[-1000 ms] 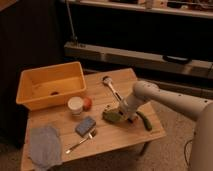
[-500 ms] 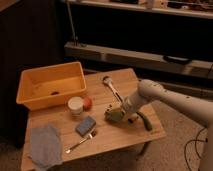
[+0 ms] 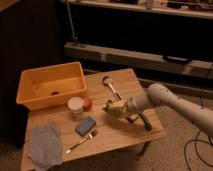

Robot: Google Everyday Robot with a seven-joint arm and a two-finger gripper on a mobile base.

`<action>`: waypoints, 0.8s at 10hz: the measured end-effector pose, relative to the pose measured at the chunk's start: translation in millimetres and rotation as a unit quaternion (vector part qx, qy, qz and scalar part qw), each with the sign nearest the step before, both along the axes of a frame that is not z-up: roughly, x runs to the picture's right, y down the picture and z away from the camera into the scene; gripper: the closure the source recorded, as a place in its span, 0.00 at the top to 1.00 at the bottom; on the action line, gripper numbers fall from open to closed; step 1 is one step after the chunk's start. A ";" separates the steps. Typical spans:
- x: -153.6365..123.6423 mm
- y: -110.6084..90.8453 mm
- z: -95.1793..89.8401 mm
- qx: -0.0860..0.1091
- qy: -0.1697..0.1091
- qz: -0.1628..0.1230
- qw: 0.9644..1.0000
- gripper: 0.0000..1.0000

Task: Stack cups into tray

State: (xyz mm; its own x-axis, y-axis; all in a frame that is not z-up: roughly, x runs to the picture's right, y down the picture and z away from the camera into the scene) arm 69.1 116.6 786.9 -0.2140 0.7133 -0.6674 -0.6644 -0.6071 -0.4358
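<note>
The wooden table (image 3: pixel 117 145) bore the yellow tray (image 3: pixel 47 101) at its back-left corner, holding no cups yet, while the gripper (image 3: pixel 113 107) hung low mid-table, jaws closed on what looked like the olive-green cup (image 3: pixel 116 112), presumably for carrying trayward, and the white cup (image 3: pixel 76 105) waited just beside the tray's front wall.

One tray (image 3: pixel 42 102), one white cup (image 3: pixel 76 105), one olive cup (image 3: pixel 116 112), one pincer (image 3: pixel 110 106)

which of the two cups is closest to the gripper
The olive-green cup, right at the gripper near the middle of the table. The white cup stands apart to its left, by the front corner of the yellow tray.
</note>
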 end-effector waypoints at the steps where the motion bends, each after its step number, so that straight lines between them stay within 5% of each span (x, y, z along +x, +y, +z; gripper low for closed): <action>1: -2.6 -12.7 -15.4 0.020 -0.017 0.005 1.000 0.31; 8: -41.1 -64.4 -86.7 0.106 -0.108 -0.006 0.988 0.31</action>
State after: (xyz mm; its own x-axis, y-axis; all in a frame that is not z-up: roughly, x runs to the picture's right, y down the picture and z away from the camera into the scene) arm 28.1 52.3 700.2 -0.0734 0.8441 -0.5311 -0.5486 -0.4790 -0.6853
